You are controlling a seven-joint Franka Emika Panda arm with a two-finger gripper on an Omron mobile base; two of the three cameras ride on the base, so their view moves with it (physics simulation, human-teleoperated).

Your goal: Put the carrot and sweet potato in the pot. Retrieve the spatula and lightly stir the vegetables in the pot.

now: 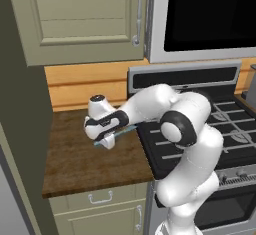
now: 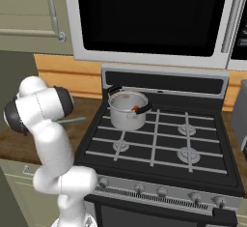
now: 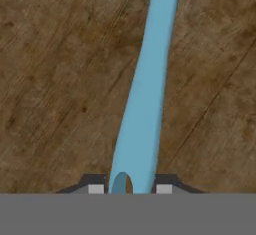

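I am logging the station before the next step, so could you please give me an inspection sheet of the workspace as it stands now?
Surface: dark brown wooden counter left of the black gas stove.
Job's things: shiny steel pot with black handles on the rear left burner, something orange inside it; whether carrot or sweet potato cannot be told. Slim light-blue spatula lies along the counter.
Clutter: nothing seen.
Grippers: gripper low over the counter, jaws either side of the spatula's handle end; contact cannot be told.
Cables: nothing seen.
Surroundings: olive cabinets, microwave above the stove.
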